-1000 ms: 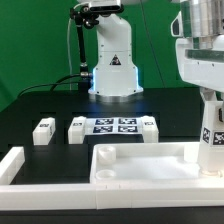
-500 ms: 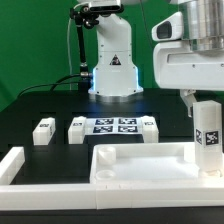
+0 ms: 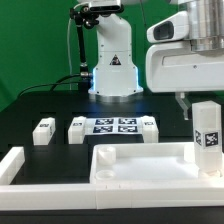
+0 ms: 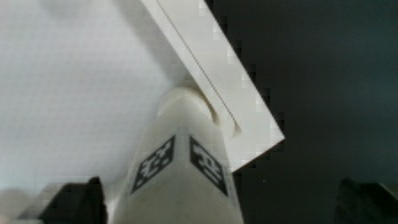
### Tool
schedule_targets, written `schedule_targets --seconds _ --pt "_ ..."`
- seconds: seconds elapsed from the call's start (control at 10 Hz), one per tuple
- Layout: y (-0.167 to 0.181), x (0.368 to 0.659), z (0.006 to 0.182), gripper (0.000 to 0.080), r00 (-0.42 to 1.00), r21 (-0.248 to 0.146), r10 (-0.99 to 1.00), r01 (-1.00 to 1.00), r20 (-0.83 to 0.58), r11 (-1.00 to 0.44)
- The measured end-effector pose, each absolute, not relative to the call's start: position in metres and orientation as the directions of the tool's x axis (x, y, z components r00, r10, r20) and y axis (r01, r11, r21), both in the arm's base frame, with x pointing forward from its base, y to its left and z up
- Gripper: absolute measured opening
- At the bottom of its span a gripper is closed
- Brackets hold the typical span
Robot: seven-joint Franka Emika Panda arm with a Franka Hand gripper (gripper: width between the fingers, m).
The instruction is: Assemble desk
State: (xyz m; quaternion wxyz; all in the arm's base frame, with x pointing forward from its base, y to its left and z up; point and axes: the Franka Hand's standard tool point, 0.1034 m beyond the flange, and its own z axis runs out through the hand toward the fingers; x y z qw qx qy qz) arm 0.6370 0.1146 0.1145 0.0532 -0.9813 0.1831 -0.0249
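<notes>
Green backdrop (image 3: 30, 40); black table (image 3: 20, 115)

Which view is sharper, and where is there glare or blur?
Exterior view: sharp and evenly lit, with a blue glow at the robot base. Wrist view: out of focus, the leg block too near, its tag smeared, the white tabletop almost washed out.

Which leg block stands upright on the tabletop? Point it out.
The tagged leg block at the tabletop's corner on the exterior view's right; the other blocks lie beside the marker board.
</notes>
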Motion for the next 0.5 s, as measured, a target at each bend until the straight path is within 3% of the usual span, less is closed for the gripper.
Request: schedule_targets --seconds 0.2,0.5 --pt "0.1155 0.6424 0.1180 0.0649 0.978 -0.097 -0.200 -0.194 0.055 -0.976" --pt "0.1156 0.6425 0.1177 0.0649 0.978 -0.098 -0.202 -0.196 0.054 -0.976"
